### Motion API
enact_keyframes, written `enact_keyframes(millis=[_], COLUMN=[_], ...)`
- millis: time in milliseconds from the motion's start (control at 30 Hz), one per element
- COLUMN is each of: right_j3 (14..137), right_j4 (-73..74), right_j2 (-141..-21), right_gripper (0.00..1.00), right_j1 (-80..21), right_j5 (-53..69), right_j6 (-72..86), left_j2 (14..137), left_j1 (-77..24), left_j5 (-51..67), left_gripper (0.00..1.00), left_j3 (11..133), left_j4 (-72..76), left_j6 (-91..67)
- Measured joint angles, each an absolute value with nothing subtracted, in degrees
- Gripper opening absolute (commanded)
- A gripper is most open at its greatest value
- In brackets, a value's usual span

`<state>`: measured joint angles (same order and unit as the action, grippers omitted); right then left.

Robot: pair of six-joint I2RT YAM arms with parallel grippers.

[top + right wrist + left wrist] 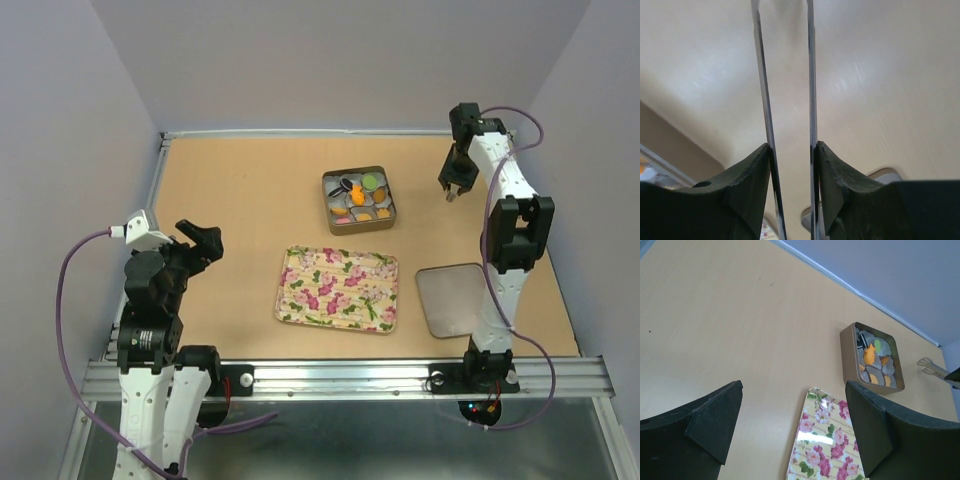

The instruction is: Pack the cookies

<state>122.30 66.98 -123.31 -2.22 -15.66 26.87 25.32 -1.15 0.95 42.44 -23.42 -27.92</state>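
Observation:
The cookies (356, 196) lie in paper cups inside a square metal tin (328, 206) at the table's far middle: orange, green and black ones show. In the left wrist view they sit in the tin (849, 357), with an orange cookie (869, 355) in the middle. My right gripper (455, 188) is shut on metal tongs (811, 75), held above the table to the right of the tin and apart from it. The tong tips also show in the left wrist view (927, 366). My left gripper (205, 243) is open and empty at the left, well away from the tin.
A floral tray (338, 289) lies in front of the tin with nothing on it; it also shows in the left wrist view (825, 450). The tin's grey lid (452, 298) lies flat at the right front beside the right arm. A raised rim runs round the table.

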Motion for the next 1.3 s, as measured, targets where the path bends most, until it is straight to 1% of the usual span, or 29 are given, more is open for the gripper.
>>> enact_keyframes(millis=[267, 367, 433, 500, 567, 800, 900, 933, 1167, 1300], right_j3=[97.21, 91.77, 89.84, 89.12, 89.06, 89.03, 89.03, 88.99, 86.52, 85.41], right_j4=[57.93, 56.58, 55.57, 54.41, 53.67, 51.81, 51.77, 51.77, 51.46, 51.44], right_j2=[-119.92, -118.34, -117.23, -116.27, -115.35, -111.79, -111.35, -111.22, -108.47, -106.65], right_gripper=[0.46, 0.47, 0.49, 0.52, 0.62, 0.64, 0.68, 0.71, 0.80, 0.80], right_j1=[-2.61, -2.70, -2.70, -2.70, -2.70, -2.70, -2.70, -2.70, -2.70, -2.70], right_j5=[-14.92, -14.37, -14.13, -14.11, -14.11, -13.58, -13.32, -13.21, -12.78, -12.03], right_j6=[27.29, 27.38, 27.27, 27.03, 26.74, 25.67, 25.67, 25.65, 25.43, 25.47], left_j2=[24.84, 24.82, 24.82, 24.82, 24.82, 24.77, 24.45, 24.25, 24.14, 24.29], left_j1=[-1.52, -1.52, -1.52, -1.52, -1.52, -1.54, -1.76, -1.89, -2.55, -2.57], left_j5=[0.91, 0.89, 0.86, 0.84, 0.84, 0.84, 0.82, 0.80, 0.80, 0.80], left_gripper=[0.95, 0.95, 0.95, 0.95, 0.95, 0.95, 0.95, 0.95, 0.95, 0.95], left_j3=[42.44, 42.44, 42.44, 42.44, 42.44, 42.44, 42.44, 42.44, 42.37, 42.35], left_j4=[-23.42, -23.44, -23.40, -23.42, -23.40, -23.40, -23.42, -23.40, -23.38, -23.40], left_j6=[-27.94, -27.94, -27.94, -27.94, -27.94, -27.94, -27.94, -27.94, -27.94, -27.92])
